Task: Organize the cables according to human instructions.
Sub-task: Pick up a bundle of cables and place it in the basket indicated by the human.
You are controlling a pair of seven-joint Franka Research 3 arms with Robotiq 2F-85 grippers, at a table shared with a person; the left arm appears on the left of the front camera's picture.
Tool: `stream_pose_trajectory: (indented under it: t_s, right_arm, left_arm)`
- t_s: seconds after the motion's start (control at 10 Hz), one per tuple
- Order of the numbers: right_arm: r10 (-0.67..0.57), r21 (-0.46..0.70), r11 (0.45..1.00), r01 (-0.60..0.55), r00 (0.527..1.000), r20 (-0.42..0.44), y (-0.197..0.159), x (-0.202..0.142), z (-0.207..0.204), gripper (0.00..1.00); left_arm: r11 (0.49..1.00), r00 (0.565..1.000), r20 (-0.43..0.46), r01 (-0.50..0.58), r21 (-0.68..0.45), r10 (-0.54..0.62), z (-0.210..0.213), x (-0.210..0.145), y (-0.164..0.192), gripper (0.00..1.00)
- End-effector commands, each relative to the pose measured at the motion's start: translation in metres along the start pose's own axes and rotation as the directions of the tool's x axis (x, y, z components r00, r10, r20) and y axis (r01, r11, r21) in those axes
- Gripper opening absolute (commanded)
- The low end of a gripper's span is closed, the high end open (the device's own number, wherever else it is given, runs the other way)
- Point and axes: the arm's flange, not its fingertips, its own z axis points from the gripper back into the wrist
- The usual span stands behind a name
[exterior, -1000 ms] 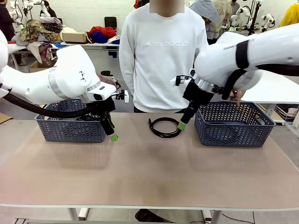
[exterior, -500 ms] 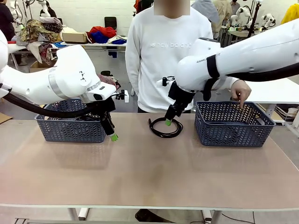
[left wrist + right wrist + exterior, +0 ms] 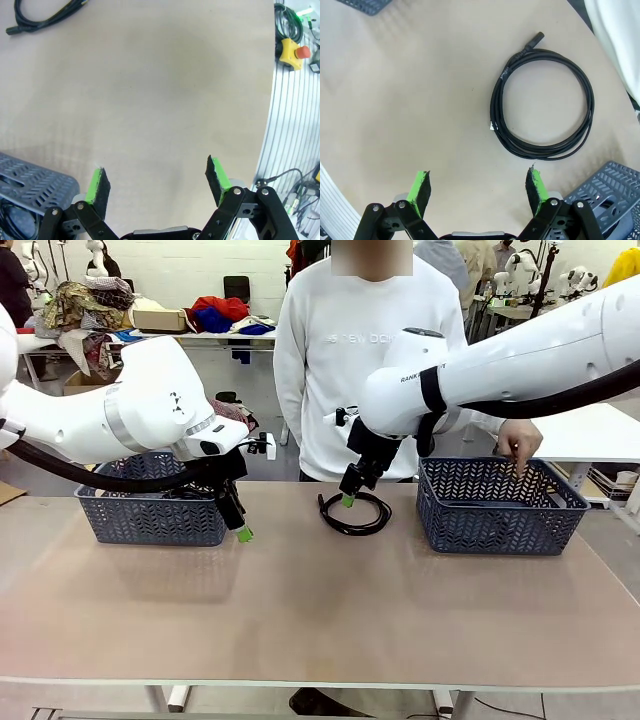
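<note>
One cable (image 3: 350, 531), a thin black cord coiled in a loop, lies on the table in front of the person. My right gripper (image 3: 347, 499) hovers open well above the table, close to the loop. In the right wrist view the cable (image 3: 492, 107) lies beyond and to the right of the open right gripper (image 3: 479, 187), which holds nothing. My left gripper (image 3: 243, 532) hangs open and empty by the front right corner of the left basket (image 3: 150, 522). In the left wrist view the left gripper (image 3: 157, 182) faces bare table, with the cable (image 3: 40, 21) far off at the top left.
The left basket (image 3: 30, 175) has dark cords inside. A second blue basket (image 3: 500, 515) stands to the right of the cable, and the person's hand (image 3: 520, 445) points down into it. A yellow emergency-stop box (image 3: 291, 49) sits past the table edge.
My right arm swung left, from the coiled cable's right edge toward its left side. The left arm held still. The person's hand stays over the right basket.
</note>
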Motion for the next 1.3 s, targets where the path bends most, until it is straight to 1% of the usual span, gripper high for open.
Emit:
stream_pose_trajectory:
  t_s: [0.0,0.4,0.5,0.7,0.9,1.2]
  right_arm:
    - [0.000,-0.008,1.000,0.000,1.000,-0.003,0.000,-0.005,0.002,1.00]
    - [-0.001,0.001,1.000,0.001,1.000,0.001,0.000,0.000,0.000,1.00]
    - [-0.063,-0.009,0.998,0.063,0.998,0.002,-0.003,0.010,-0.010,1.00]
    - [-0.153,-0.034,0.988,0.153,0.988,-0.006,-0.005,0.022,-0.026,1.00]
    - [-0.226,-0.065,0.972,0.225,0.974,-0.014,-0.003,0.034,-0.036,1.00]
    - [-0.320,-0.151,0.937,0.314,0.947,-0.019,0.002,0.056,-0.055,1.00]
  left_arm:
    - [1.000,1.000,0.002,-0.002,0.001,0.002,0.001,-0.001,0.000,1.00]
    - [1.000,1.000,0.002,-0.002,0.001,0.002,0.001,-0.001,0.000,1.00]
    - [1.000,1.000,0.002,-0.002,0.001,0.002,0.001,-0.001,0.000,1.00]
    - [1.000,1.000,0.002,-0.002,0.001,0.002,0.001,-0.001,0.000,1.00]
    - [1.000,1.000,0.002,-0.002,0.001,0.002,0.001,-0.001,0.000,1.00]
    - [1.000,1.000,0.002,-0.002,0.001,0.002,0.001,-0.001,0.000,1.00]
